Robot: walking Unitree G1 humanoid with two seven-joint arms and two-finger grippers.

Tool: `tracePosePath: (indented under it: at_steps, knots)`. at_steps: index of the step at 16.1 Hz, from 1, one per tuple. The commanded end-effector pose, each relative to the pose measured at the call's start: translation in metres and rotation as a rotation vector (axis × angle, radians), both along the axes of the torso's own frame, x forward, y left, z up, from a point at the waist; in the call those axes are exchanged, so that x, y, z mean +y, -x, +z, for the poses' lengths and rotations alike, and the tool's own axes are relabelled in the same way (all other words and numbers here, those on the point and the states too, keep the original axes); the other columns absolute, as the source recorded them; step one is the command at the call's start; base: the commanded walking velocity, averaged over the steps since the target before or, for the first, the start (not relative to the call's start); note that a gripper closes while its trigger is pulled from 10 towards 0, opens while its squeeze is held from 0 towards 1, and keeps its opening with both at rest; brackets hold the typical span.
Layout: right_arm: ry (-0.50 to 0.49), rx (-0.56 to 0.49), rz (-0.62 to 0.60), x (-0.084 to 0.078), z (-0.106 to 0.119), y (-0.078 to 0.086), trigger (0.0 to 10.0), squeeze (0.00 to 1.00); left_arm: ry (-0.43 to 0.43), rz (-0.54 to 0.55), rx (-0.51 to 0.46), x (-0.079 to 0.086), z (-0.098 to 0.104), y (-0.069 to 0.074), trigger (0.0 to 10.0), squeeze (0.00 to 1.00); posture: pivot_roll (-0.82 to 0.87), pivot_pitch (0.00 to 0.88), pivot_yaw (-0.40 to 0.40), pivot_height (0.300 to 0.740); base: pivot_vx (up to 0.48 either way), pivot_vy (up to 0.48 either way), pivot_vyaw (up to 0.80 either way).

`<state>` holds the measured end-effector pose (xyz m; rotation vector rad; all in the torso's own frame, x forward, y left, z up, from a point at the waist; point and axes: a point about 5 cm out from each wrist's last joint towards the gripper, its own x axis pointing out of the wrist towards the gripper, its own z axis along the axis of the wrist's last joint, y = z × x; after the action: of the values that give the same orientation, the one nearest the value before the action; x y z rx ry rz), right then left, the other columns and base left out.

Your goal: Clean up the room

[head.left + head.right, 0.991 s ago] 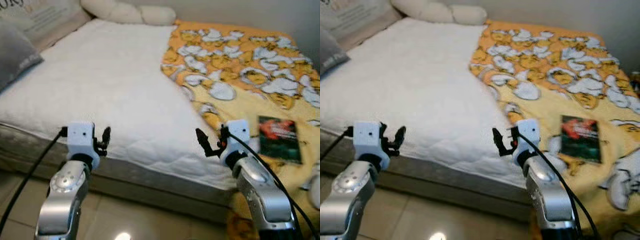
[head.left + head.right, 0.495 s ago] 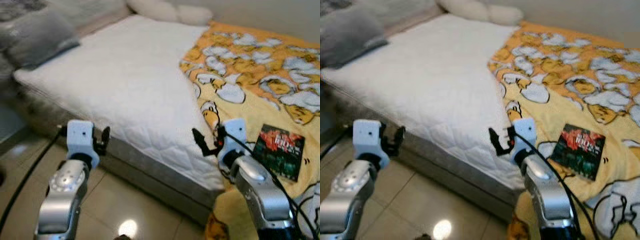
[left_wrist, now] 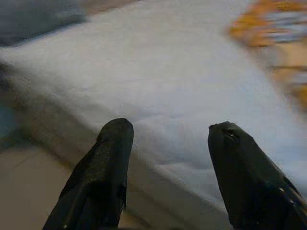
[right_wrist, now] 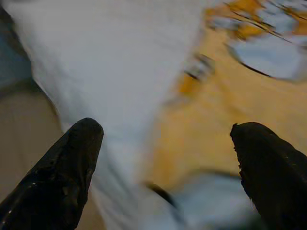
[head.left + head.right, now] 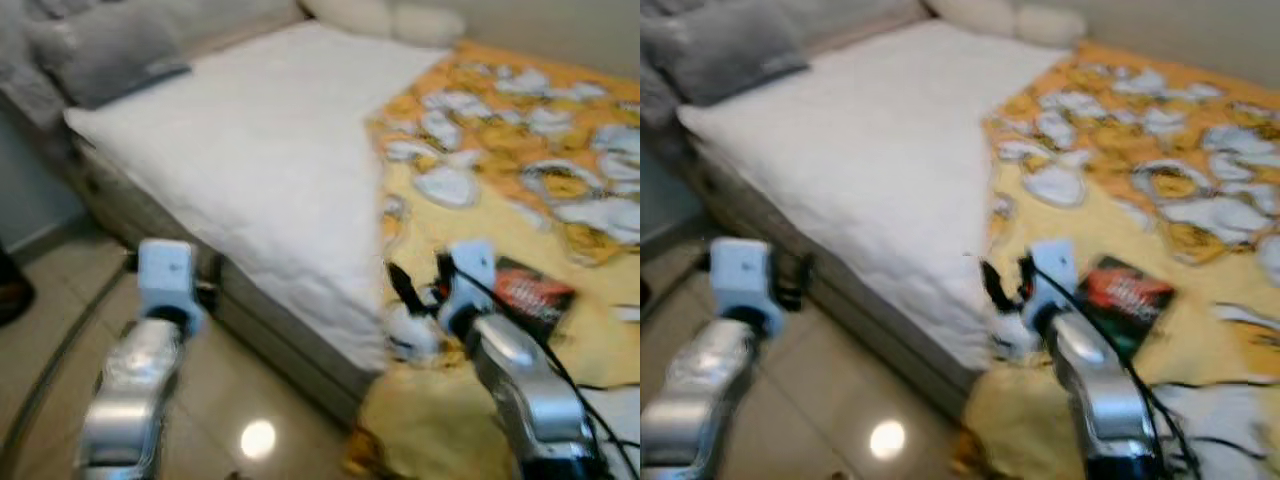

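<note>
1. I'm standing at the bed [image 5: 250, 170], both jaws spread and gripping nothing.
2. The book [image 5: 1125, 300] is lying on the yellow blanket [image 5: 560, 250], just beside my right gripper [image 5: 1002, 283].
3. Guessing I'm still approaching; next I'm reaching for the book.

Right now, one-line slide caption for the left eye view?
Both grippers, left and right, open at the bed edge, book on the yellow blanket.
</note>
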<state>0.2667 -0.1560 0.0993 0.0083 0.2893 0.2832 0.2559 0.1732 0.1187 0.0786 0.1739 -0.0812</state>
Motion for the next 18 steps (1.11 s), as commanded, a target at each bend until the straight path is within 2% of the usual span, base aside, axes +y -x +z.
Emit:
tracePosePath:
  at_steps: [1,3,7,10,11,13,15,16,18]
  knots:
    - [-0.015,0.001,0.027,0.006,0.002,0.0,10.0,0.0,-0.019,0.008,-0.009,0.005,0.003,0.0,10.0,0.04,-0.06,0.024,0.01,0.74,0.0,-0.446,0.0]
    - [-0.022,0.029,0.03,0.005,-0.002,0.005,10.0,0.0,-0.023,0.001,-0.005,0.004,0.001,0.002,10.0,0.04,-0.06,0.029,0.009,0.74,0.0,-0.446,0.0]
    - [-0.056,0.066,0.036,0.006,-0.004,0.01,10.0,0.0,-0.021,-0.053,0.024,-0.001,-0.004,0.009,10.0,0.02,-0.06,0.04,0.007,0.74,0.0,0.0,0.0]
    - [-0.121,0.116,0.03,0.005,-0.007,0.014,10.0,0.0,-0.059,-0.109,0.045,-0.008,-0.007,0.015,10.0,0.02,-0.06,0.05,0.004,0.74,0.0,0.0,0.0]
    - [-0.148,0.129,0.018,0.002,-0.007,0.013,10.0,1.0,-0.061,-0.121,0.052,-0.01,-0.009,0.016,10.0,0.02,-0.06,0.052,0.004,0.74,0.0,0.0,0.0]
    - [-0.255,0.154,-0.01,0.002,-0.008,0.008,10.0,1.0,-0.062,-0.141,0.062,-0.012,-0.009,0.016,10.0,0.02,-0.07,0.054,0.012,0.74,0.0,0.0,0.0]
    - [-0.413,0.205,-0.03,0.006,-0.014,-0.006,10.0,1.0,-0.059,-0.189,0.076,-0.015,-0.009,0.014,10.0,0.02,-0.08,0.058,0.019,0.74,0.0,0.0,0.0]
    - [-0.448,0.217,-0.029,0.007,-0.016,-0.011,10.0,1.0,-0.053,-0.212,0.078,-0.017,-0.008,0.014,10.0,0.02,-0.08,0.061,0.021,0.74,0.0,0.0,0.0]
    - [-0.543,0.267,-0.082,0.005,-0.025,-0.024,10.0,1.0,-0.028,-0.322,0.108,-0.028,-0.01,0.018,10.0,0.02,-0.09,0.07,0.024,0.74,0.0,0.0,0.0]
